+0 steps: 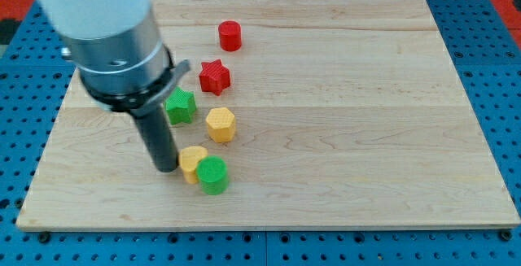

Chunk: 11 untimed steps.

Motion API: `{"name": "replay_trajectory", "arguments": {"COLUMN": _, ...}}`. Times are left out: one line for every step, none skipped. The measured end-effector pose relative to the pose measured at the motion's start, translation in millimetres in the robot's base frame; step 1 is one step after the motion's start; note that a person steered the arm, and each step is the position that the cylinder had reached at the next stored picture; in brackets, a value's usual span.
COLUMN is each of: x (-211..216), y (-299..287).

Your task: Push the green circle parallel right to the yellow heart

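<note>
The green circle (213, 174) sits near the board's bottom edge, touching the right side of the yellow heart (191, 163). My tip (167, 167) rests on the board just left of the yellow heart, close to or touching it. The rod rises up and to the view's left into the grey arm body, which hides the board's upper left part.
A green star (181, 106) lies partly behind the rod. A yellow hexagon (221, 124) sits above the heart and circle. A red star (215, 76) and a red cylinder (229, 35) lie farther up. The wooden board (366, 136) rests on a blue pegboard.
</note>
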State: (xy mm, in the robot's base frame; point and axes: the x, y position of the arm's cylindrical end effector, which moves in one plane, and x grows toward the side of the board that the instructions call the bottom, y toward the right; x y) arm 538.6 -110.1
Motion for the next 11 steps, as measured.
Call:
{"name": "replay_trajectory", "arguments": {"x": 9.1, "y": -10.8}}
{"name": "replay_trajectory", "arguments": {"x": 47.2, "y": -28.4}}
{"name": "replay_trajectory", "arguments": {"x": 44.9, "y": 7.4}}
{"name": "replay_trajectory", "arguments": {"x": 19.9, "y": 40.8}}
{"name": "replay_trajectory", "arguments": {"x": 20.9, "y": 72.0}}
{"name": "replay_trajectory", "arguments": {"x": 31.8, "y": 77.9}}
{"name": "replay_trajectory", "arguments": {"x": 21.1, "y": 94.8}}
{"name": "replay_trajectory", "arguments": {"x": -0.5, "y": 131.0}}
{"name": "replay_trajectory", "arguments": {"x": -6.3, "y": 170.5}}
{"name": "replay_trajectory", "arguments": {"x": -3.4, "y": 197.7}}
{"name": "replay_trajectory", "arguments": {"x": 14.5, "y": 219.2}}
